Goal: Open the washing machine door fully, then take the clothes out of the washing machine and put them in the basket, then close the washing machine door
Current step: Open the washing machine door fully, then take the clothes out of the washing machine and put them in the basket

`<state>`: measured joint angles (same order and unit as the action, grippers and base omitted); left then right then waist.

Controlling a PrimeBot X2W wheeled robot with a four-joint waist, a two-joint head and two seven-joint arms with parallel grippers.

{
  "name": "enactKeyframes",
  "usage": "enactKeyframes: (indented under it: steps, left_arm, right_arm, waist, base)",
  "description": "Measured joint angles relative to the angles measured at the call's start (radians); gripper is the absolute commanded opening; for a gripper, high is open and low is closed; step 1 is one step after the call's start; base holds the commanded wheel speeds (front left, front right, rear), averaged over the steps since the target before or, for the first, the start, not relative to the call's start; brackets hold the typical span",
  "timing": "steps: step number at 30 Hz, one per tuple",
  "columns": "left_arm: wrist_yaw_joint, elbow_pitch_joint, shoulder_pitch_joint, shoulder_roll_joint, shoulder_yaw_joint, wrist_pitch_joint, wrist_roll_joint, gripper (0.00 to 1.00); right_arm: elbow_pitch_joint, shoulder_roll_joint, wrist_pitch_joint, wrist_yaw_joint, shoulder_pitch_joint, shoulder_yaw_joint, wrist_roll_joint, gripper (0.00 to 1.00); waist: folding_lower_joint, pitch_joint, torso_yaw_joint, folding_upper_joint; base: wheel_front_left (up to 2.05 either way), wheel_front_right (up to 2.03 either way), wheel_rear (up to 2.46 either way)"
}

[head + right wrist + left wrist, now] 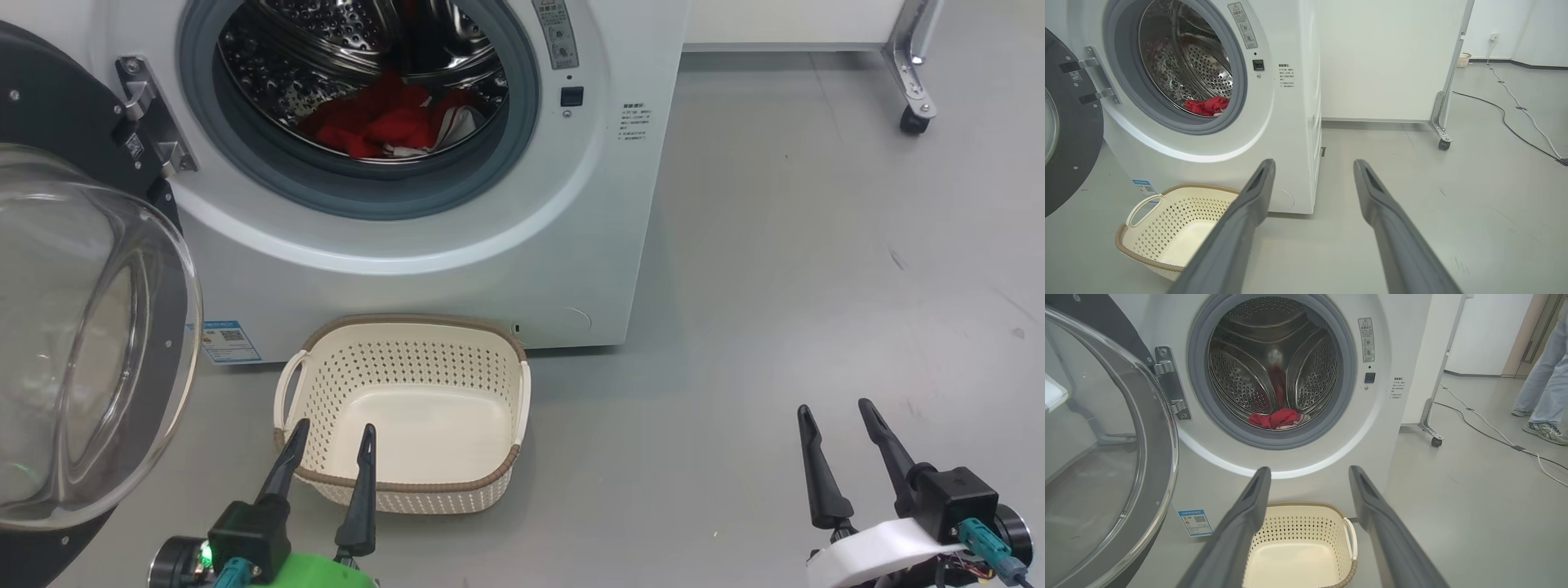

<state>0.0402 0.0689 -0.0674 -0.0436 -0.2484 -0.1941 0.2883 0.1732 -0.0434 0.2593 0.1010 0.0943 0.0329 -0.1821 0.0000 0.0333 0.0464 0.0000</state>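
The door (73,327) stands swung wide at the washer's (506,269) left, so step 1 looks done. The clothes (392,122) lie on the drum's bottom and the basket (404,327) on the floor at the washer's foot is bare. Both grippers, left (331,437) and right (837,412), hang spread and hold nothing; unloading and closing remain.

dark tapered fingers (819,482), green left cuff (318,573), white right cuff (878,547)

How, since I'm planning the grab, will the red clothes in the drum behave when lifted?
Probably floppy: the clothes lie crumpled in folds on the drum floor, so they will likely drape. Likely light for their bulk, being thin fabric. A pinch may lift one piece and drag the rest, as they look bunched together.
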Motion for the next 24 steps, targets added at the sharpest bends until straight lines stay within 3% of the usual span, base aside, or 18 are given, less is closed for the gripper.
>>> enactKeyframes:
  steps: [24]
  left_arm:
    - [0.03,-0.013,0.0,-0.001,-0.018,0.027,-0.008,1.0]
  right_arm:
    - [-0.017,0.003,0.0,-0.016,0.017,-0.001,-0.007,1.0]
  waist:
    - [0.0,-0.001,-0.009,0.0]
  base:
    - [0.0,0.0,0.0]
